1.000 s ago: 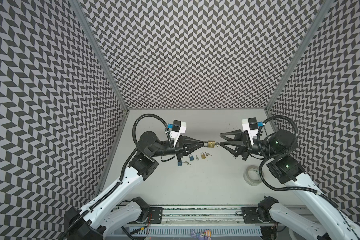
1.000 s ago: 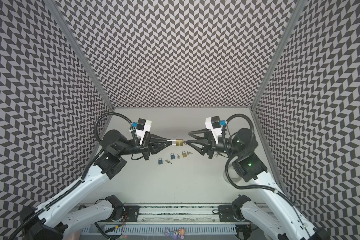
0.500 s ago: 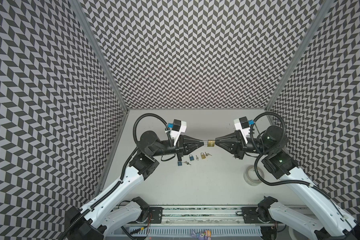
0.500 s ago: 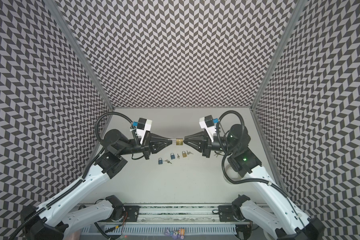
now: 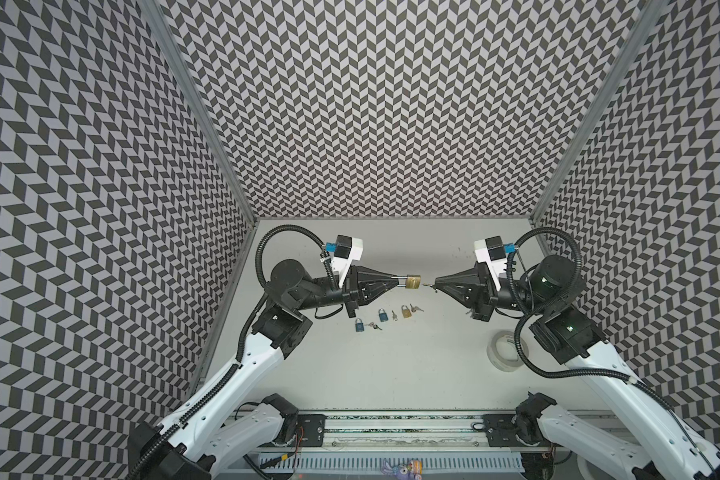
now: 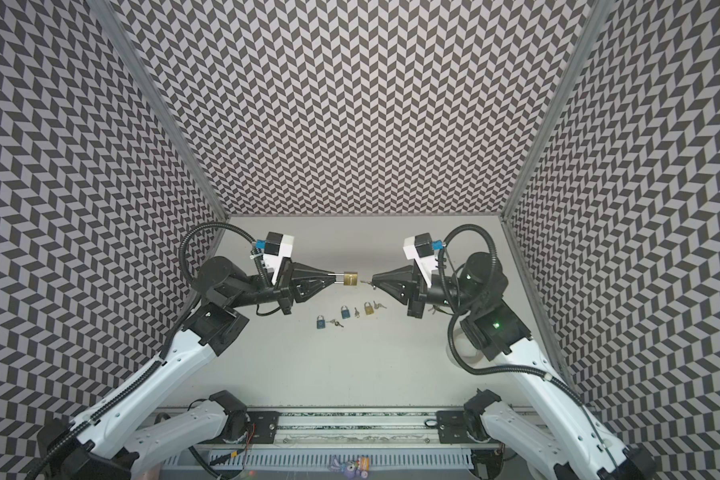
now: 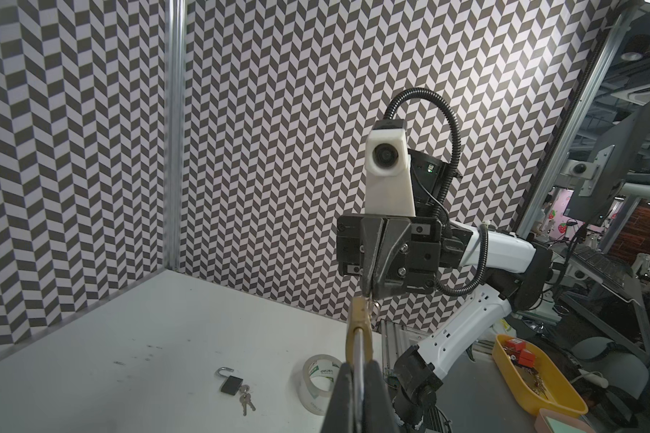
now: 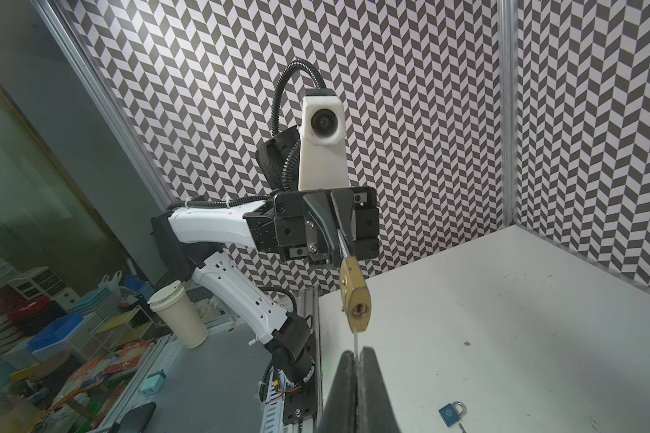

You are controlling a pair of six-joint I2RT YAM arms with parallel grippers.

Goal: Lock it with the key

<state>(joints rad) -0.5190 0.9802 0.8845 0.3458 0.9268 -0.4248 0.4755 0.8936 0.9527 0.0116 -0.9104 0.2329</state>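
While the padlock (image 5: 413, 281) is clamped by the left claw (image 5: 396, 281), the key (image 5: 428, 285) gripped by the right claw (image 5: 436, 286) must be inserted squarely.

White arms (image 5: 258, 353) carry black joints (image 5: 287, 276) and ribbed cables (image 5: 287, 227).

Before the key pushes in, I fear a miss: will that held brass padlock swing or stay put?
The brass padlock probably pivots a little: the left pincer grips only its shackle. It looks solid metal, so likely rigid and heavy for its size.
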